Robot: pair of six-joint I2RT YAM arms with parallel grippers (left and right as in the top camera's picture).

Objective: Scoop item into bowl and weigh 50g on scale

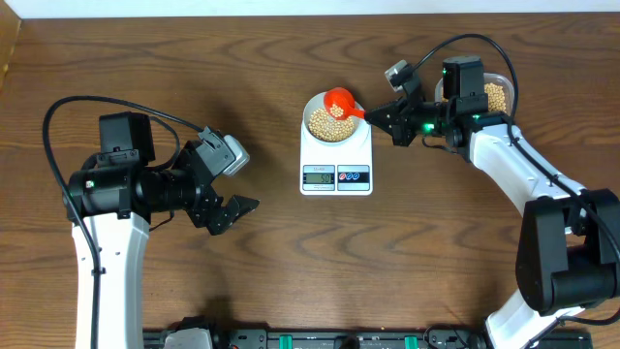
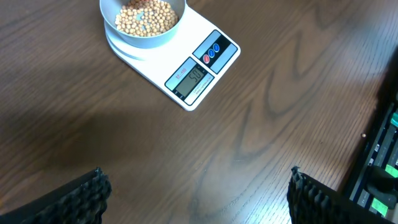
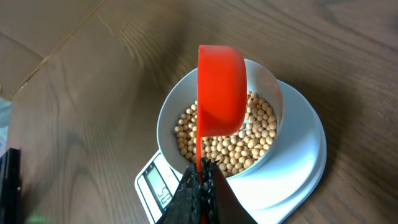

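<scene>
The white scale [image 1: 335, 160] stands mid-table with the pale bowl [image 1: 312, 128] on it, holding tan beans [image 1: 327, 125]. My right gripper [image 1: 381, 116] is shut on the handle of an orange scoop [image 1: 340, 101], tipped on its side over the bowl [image 3: 273, 87]; the scoop [image 3: 221, 90] hides part of the beans [image 3: 255, 140]. The scale [image 2: 205, 37], bowl [image 2: 144, 38] and beans [image 2: 146, 17] show in the left wrist view, the display reading about 50. My left gripper [image 1: 235, 210] is open and empty over bare table, left of the scale.
A clear plastic tub [image 1: 497, 93] with more beans sits at the back right, behind my right arm. A black rail with connectors [image 1: 320, 339] runs along the front edge. The table's left edge [image 1: 8, 58] is near.
</scene>
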